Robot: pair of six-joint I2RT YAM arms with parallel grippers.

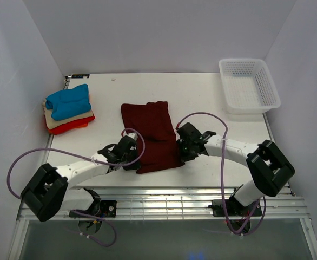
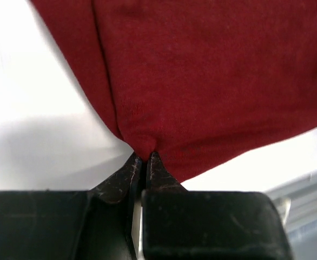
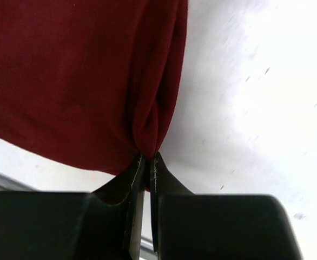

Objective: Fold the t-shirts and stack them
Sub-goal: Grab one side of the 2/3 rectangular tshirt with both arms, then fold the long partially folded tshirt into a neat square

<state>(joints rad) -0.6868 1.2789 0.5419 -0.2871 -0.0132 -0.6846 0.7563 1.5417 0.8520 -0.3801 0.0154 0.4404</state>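
A dark maroon t-shirt [image 1: 153, 135] is laid flat on the middle of the white table [image 1: 202, 92], between the two arms, as a long strip running from the far side toward the near edge. Its near left corner is pinched by the left gripper [image 1: 136, 158]. In the left wrist view the two fingers are seen pressed together on a small bunched point of the red cloth [image 2: 212, 81], at the tip of the gripper [image 2: 145, 157], with bare table [image 2: 34, 108] showing to the left. The near right corner is pinched in the same way by the right gripper [image 1: 180, 154]. In the right wrist view a narrow fold of the cloth [image 3: 66, 76] is clamped between the closed fingertips of that gripper [image 3: 147, 157], and speckled white table [image 3: 256, 81] is seen to the right.

At the far left of the table a small stack is kept well apart from the maroon shirt: a bright blue t-shirt [image 1: 68, 101] on top, a beige one [image 1: 51, 118] under it, and a red-orange one [image 1: 72, 125] at the bottom.

A white mesh basket [image 1: 272, 89] is set at the far right corner. A small dark label [image 1: 80, 76] is fixed at the far left edge; its writing is too small to be read.
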